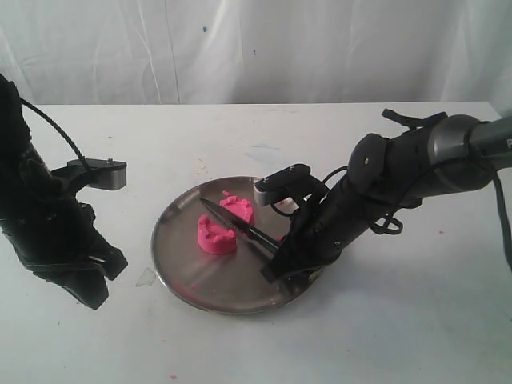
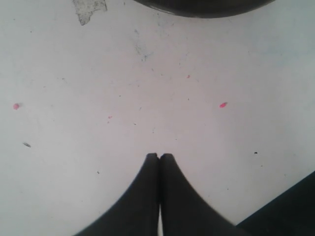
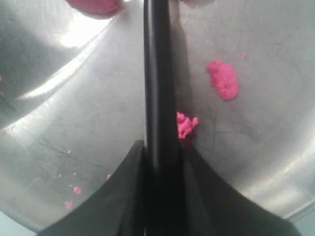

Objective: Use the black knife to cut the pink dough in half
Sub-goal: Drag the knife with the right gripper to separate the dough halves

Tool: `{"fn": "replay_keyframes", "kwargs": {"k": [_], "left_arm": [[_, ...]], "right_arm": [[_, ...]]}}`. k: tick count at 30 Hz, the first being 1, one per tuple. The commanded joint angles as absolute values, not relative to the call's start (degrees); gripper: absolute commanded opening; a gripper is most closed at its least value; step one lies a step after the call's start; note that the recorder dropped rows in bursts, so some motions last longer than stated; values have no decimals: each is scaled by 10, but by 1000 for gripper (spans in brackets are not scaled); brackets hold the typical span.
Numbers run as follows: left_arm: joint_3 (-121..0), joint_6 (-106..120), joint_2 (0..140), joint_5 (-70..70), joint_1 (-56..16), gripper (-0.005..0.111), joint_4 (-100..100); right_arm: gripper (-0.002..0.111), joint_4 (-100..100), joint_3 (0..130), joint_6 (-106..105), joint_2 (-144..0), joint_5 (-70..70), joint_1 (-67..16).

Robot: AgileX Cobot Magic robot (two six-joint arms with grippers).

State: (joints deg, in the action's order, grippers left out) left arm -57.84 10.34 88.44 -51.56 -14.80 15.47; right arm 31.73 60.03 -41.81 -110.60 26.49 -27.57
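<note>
On plate (image 1: 200, 282), pink dough (image 1: 217, 238) chunks either side of black knife (image 1: 240, 227)

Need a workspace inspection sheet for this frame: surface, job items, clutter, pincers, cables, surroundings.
Surface: white table, stained and speckled; steel plate near centre.
Job's things: pink dough on the plate, showing as two chunks; black knife blade lies between them.
Clutter: pink crumbs on the plate, more on the table; torn scrap beside the plate.
Grippers: right pincer shut on the knife handle; left pincer shut, empty, over the table.
Cables: black cable arching at left; black loops behind the right pincer.
Surroundings: white curtain behind.
</note>
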Motion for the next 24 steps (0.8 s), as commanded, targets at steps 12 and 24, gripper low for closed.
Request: {"fn": "replay_keyframes", "kwargs": {"k": [12, 24], "left_arm": [[-580, 105, 879, -525, -150, 0, 163], [-580, 105, 879, -525, -150, 0, 165]], "right_arm": [[0, 288, 595, -431, -1114, 321, -276], [0, 306, 607, -493, -1114, 376, -276]]}}
